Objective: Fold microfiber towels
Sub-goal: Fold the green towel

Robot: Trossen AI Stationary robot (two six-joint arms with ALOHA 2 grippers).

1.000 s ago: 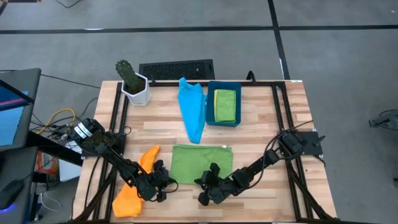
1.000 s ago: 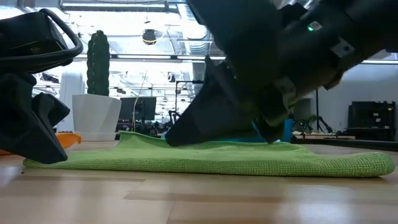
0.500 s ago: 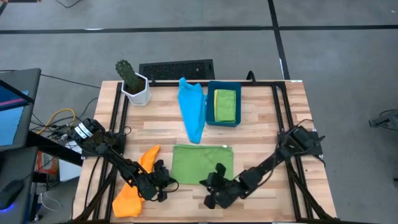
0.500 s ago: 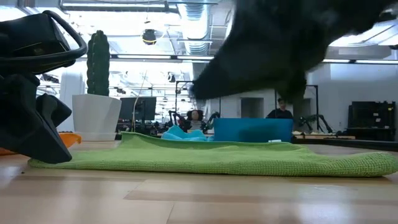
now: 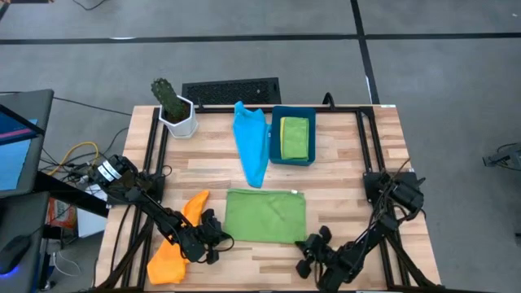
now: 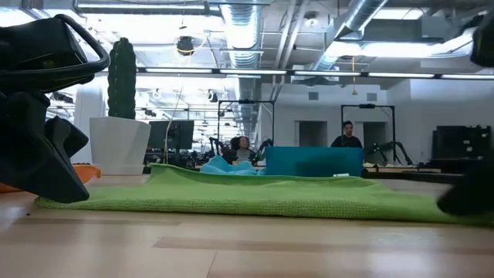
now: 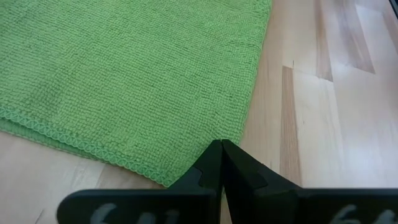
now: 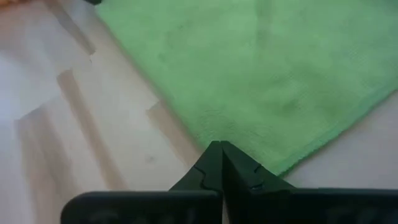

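Note:
A green microfiber towel [image 5: 264,215] lies folded flat on the table near its front edge. My left gripper [image 5: 216,238] is shut at the towel's near-left corner [image 7: 186,163]. My right gripper [image 5: 308,245] is shut at the near-right corner [image 8: 273,163]; in the low view it shows only as a dark shape [image 6: 472,194] at the towel's right end. A light blue towel [image 5: 251,143] lies crumpled farther back. An orange towel [image 5: 174,246] lies bunched at the near left, partly under my left arm. My left gripper sets its shut fingertips [image 7: 217,155] on the green towel just inside its near-left corner, slanting down from the table's near left. The towel lies flat on the table under them [image 6: 46,199]. My right gripper has its shut fingertips [image 8: 219,155] over the towel's near-right corner, slanting down; whether they touch the cloth I cannot tell.
A dark blue bin [image 5: 293,155] at the back centre holds a folded green and yellow cloth [image 5: 295,137]. A potted cactus [image 5: 172,107] stands at the back left corner. Bare wood [image 5: 350,175] lies to the right of the green towel. People show in the room beyond.
My right gripper, shut throughout, has swept from the middle of the green towel's near edge toward the table's right edge, ending at the near-right corner; its wrist has rolled on the way. The towel has stayed flat in place.

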